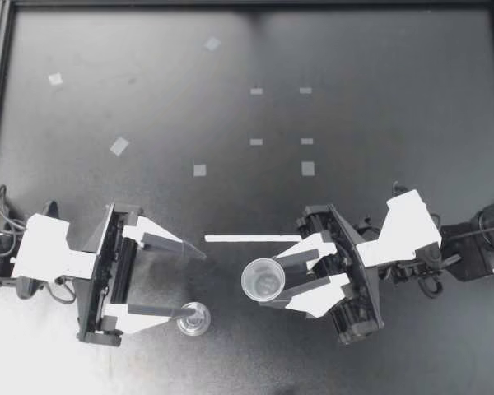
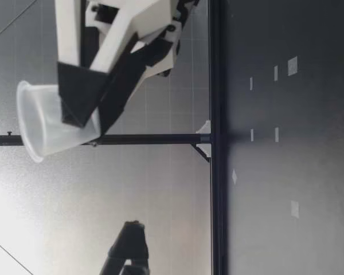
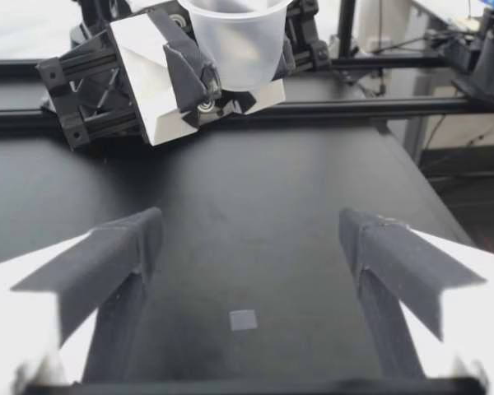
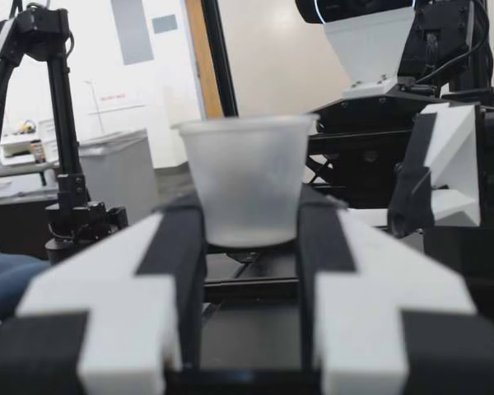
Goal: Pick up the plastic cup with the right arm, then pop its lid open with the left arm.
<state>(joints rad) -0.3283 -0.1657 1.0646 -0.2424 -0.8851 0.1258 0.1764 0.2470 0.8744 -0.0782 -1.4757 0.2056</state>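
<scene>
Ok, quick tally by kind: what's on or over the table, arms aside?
Clear plastic cup, held in the right gripper: 1
Small clear round piece: 1
Long white strip: 1
Small tape squares: 9
Total: 12

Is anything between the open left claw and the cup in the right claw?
Nothing visible. The left claw faces the cup in the right claw across open space; a tape strip lies flat on the table.
</scene>
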